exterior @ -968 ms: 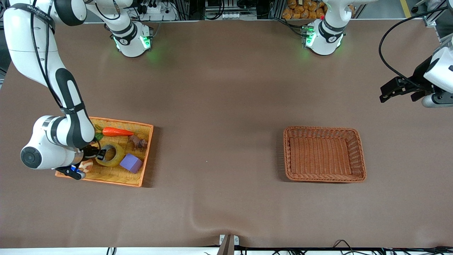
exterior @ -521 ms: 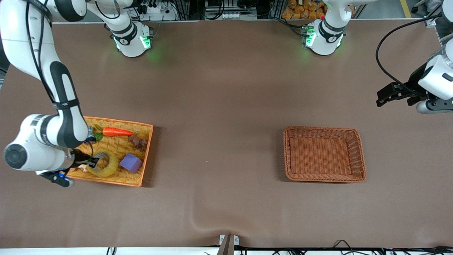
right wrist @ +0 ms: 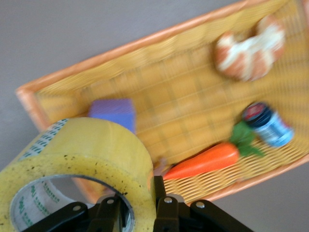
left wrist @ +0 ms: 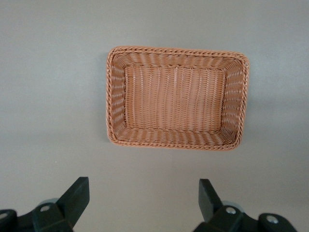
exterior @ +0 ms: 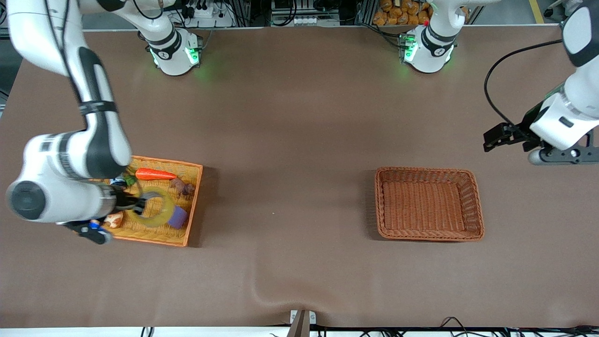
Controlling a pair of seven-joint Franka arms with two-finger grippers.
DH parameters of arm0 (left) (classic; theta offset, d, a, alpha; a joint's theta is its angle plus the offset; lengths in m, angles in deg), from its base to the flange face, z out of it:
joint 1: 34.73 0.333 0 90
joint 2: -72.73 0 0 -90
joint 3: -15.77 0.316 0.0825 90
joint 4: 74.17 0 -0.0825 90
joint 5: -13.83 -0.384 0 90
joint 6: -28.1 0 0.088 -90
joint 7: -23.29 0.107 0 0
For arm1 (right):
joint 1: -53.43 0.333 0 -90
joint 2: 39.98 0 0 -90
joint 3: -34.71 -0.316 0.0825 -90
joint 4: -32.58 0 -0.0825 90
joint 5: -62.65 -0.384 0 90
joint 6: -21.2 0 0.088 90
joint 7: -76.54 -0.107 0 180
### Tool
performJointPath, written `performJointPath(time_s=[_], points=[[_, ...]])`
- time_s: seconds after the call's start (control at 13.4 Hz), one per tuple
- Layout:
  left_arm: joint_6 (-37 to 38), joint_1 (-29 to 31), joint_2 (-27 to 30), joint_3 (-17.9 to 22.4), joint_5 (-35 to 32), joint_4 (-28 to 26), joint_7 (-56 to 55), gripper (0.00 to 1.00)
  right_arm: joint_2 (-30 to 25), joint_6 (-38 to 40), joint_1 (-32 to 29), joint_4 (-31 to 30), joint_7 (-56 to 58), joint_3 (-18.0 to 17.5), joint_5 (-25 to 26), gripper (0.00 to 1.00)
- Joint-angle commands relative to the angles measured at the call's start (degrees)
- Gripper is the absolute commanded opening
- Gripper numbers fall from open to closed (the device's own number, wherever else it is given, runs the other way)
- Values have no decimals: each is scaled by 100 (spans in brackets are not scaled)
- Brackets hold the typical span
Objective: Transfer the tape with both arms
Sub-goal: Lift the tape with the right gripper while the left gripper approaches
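Front view: the brown table (exterior: 299, 140) fills the frame. The right arm (exterior: 70, 154) comes down the left side of the frame from its green-lit base at the top, and the left arm (exterior: 568, 100) hangs at the right edge.

The empty brown wicker basket (exterior: 429, 204) sits at lower right of centre; the left wrist view shows it whole in the upper middle (left wrist: 176, 98). The orange tray (exterior: 189, 206) lies at lower left; the right wrist view shows it running across the frame (right wrist: 159, 140).

The right gripper (exterior: 139, 204) is over the tray, its jaws clamped on the wall of the tape (exterior: 157, 207), one finger inside the ring and one outside, as the right wrist view shows at its bottom edge (right wrist: 137, 212). The yellowish roll (right wrist: 82, 169) is lifted clear of the tray floor.

The left gripper (exterior: 500, 139) is over bare table at the right of the frame, above the basket in the picture. Its jaws stand wide apart with nothing between them (left wrist: 145, 203).

In the tray lie a toy carrot (exterior: 156, 174), a purple block (exterior: 178, 218) partly covered by the tape, a croissant (exterior: 113, 218), a small brown figure (exterior: 183, 187), and a small blue jar with a dark lid (right wrist: 267, 124).
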Motion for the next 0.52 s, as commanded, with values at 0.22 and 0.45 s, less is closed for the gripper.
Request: performJointPath(time_s=[0.22, 0.45], points=[[-588, -470, -616, 1, -67, 103, -75, 100, 192, -105, 1179, 291, -369, 31, -728, 0], [-757, -664, -1178, 1, -67, 427, -76, 100, 376, -150, 1724, 282, -378, 31, -1177, 0]])
